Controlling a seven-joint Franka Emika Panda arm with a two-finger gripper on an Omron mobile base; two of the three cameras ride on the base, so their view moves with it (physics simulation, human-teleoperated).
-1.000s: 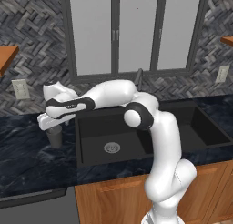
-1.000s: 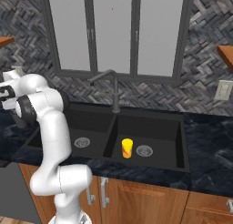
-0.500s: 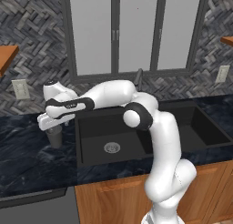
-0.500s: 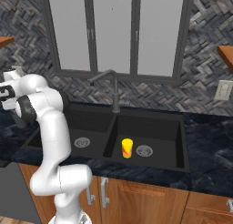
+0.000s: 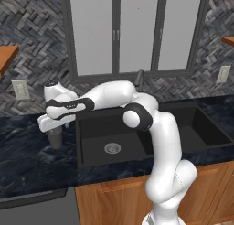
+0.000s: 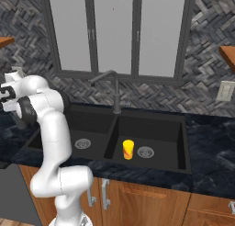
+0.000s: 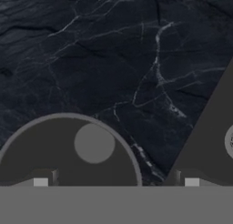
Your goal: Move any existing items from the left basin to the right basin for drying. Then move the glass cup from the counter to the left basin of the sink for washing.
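Hand view: spread fingers, the left one over the glass cup.

glass cup top behind gripper

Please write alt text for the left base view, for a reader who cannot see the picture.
The white arm reaches left across the black sink, its open hand directly above a grey glass cup standing on the dark marble counter. The left basin beside it holds nothing but its drain.
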